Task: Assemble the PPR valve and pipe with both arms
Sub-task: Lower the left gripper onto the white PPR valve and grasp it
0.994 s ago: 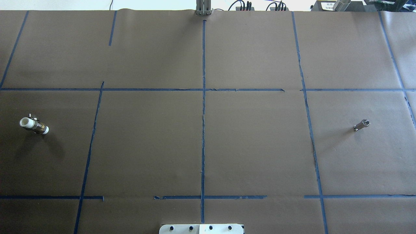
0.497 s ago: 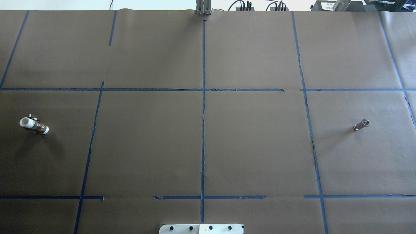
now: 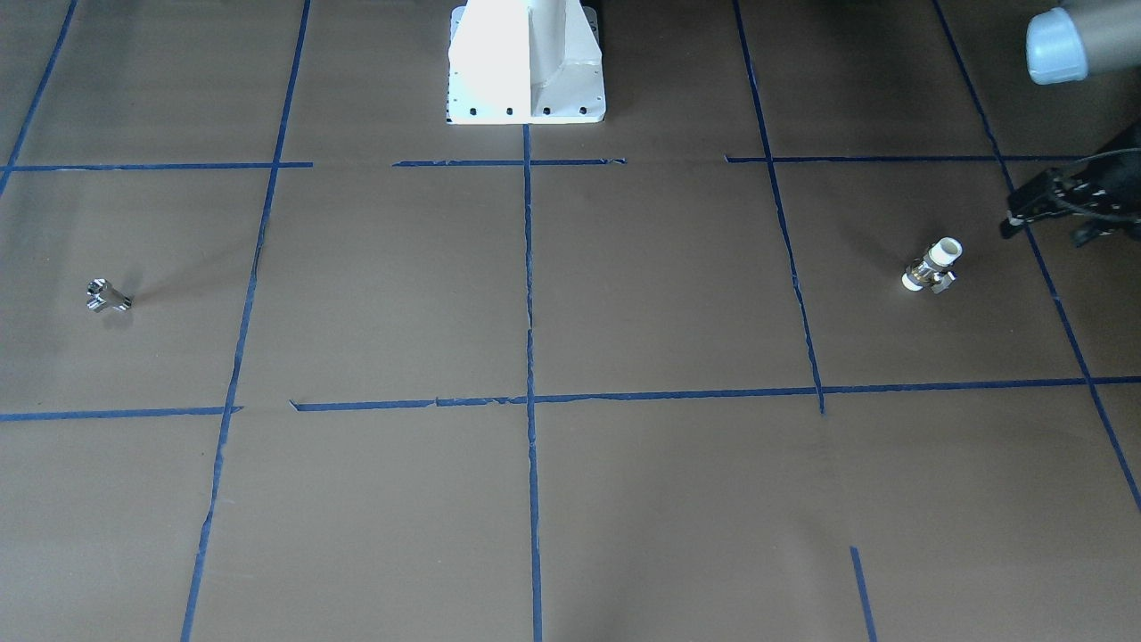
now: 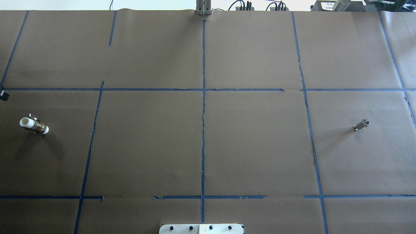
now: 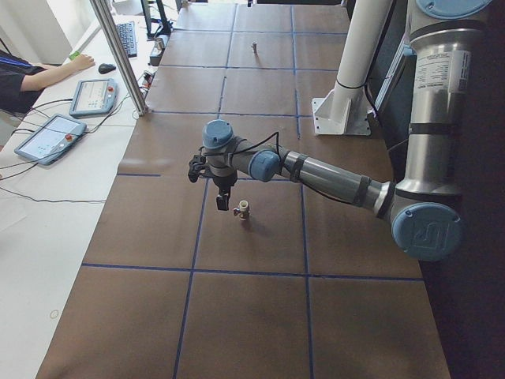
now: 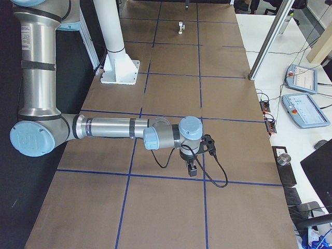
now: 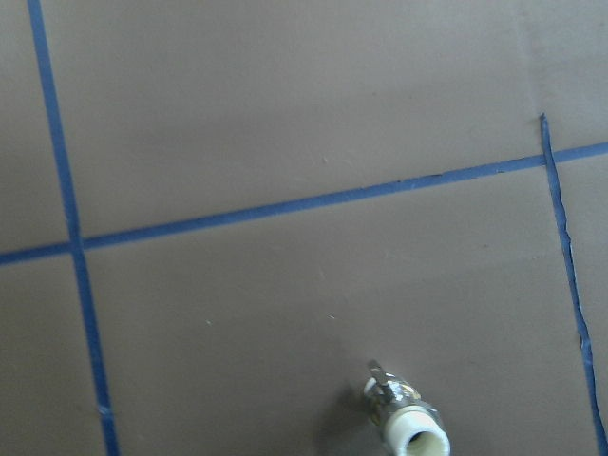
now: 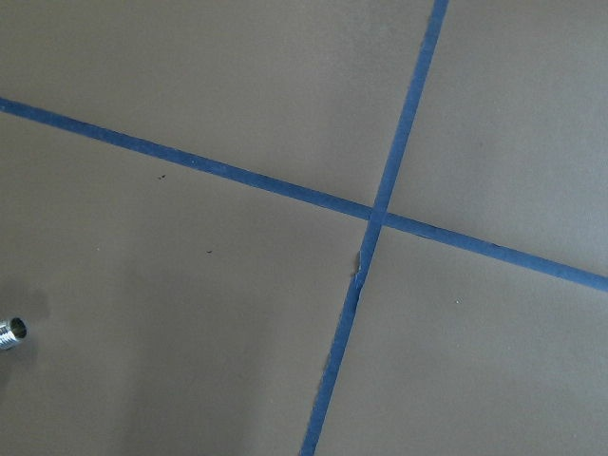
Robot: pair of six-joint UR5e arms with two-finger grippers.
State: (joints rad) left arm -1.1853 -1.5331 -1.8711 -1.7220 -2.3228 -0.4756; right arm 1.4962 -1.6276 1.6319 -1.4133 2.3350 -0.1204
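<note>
The PPR valve [image 4: 33, 125], white with a metal band, lies on the brown table at the far left; it also shows in the front view [image 3: 931, 266] and low in the left wrist view [image 7: 407, 423]. The pipe [image 4: 361, 125], a small chrome T-fitting, lies at the far right, also in the front view [image 3: 107, 296] and at the edge of the right wrist view [image 8: 11, 331]. My left gripper [image 3: 1045, 230] hovers just beside the valve, jaws apart and empty. My right gripper [image 6: 192, 168] shows only in the exterior right view; it is open and empty.
The white pedestal base [image 3: 526, 62] stands at the robot's side of the table. Blue tape lines [image 4: 203, 113] divide the brown paper cover. Operator pendants [image 5: 55, 134] and a metal post [image 5: 118, 55] sit past the table's far edge.
A black tip of the left gripper has come into the overhead view at its left edge, just beyond the valve. The valve and the pipe have not moved.
</note>
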